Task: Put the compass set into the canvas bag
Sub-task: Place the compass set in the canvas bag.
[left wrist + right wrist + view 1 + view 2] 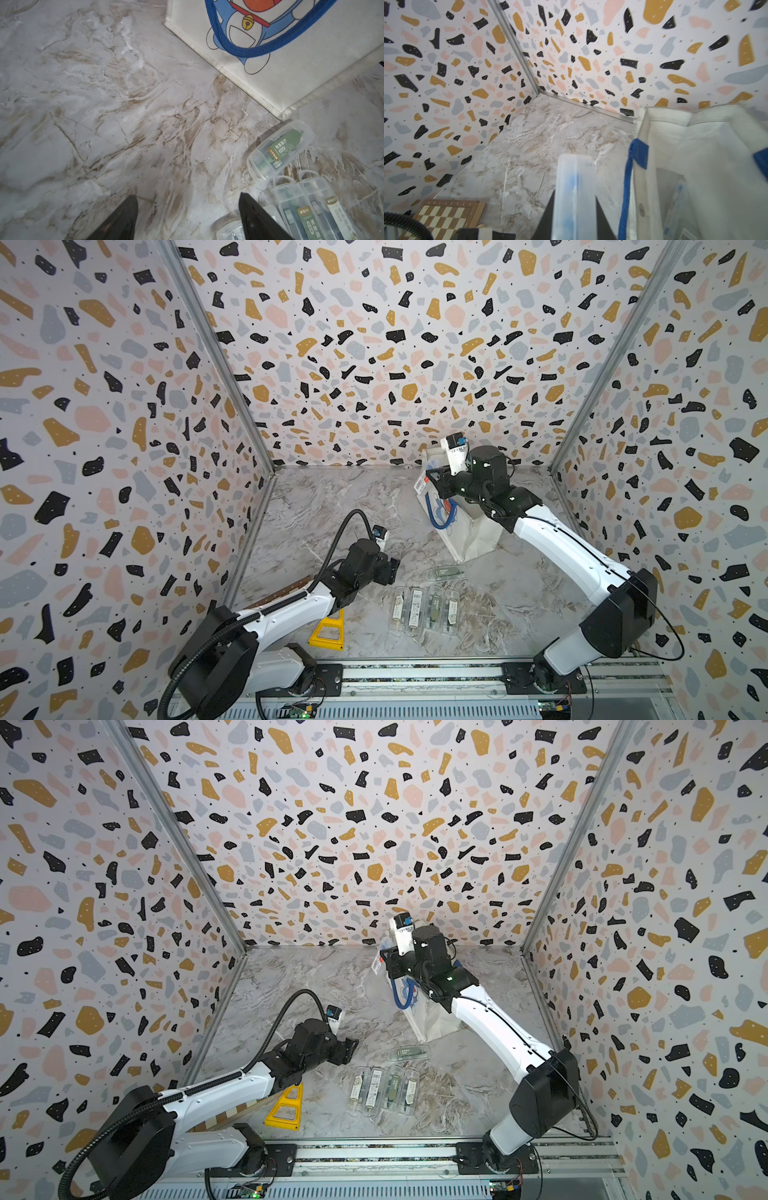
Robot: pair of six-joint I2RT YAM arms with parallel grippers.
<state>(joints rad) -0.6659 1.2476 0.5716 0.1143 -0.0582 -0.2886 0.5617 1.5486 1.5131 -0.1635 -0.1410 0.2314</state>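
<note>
The step in hand is the carry to the bag. The right gripper point(575, 194) is pinched on a clear compass set point(574, 176), which sticks out past its tips. The bag point(473, 537) stands just beside that gripper. Its rim and a blue handle are close alongside the held set, and its open mouth lies lower and off to one side. In the right wrist view the set seems to hang over the table point(104, 104) and not over the mouth.

The left gripper point(188, 199) is spread and empty. It hovers low, with more cases point(428, 608) just off one fingertip and one loose case point(280, 149) farther ahead.

The next move probably calls for a short sideways shift to bring the set over the mouth. The right gripper would then dip past the rim, clear of the handle, and let go.
</note>
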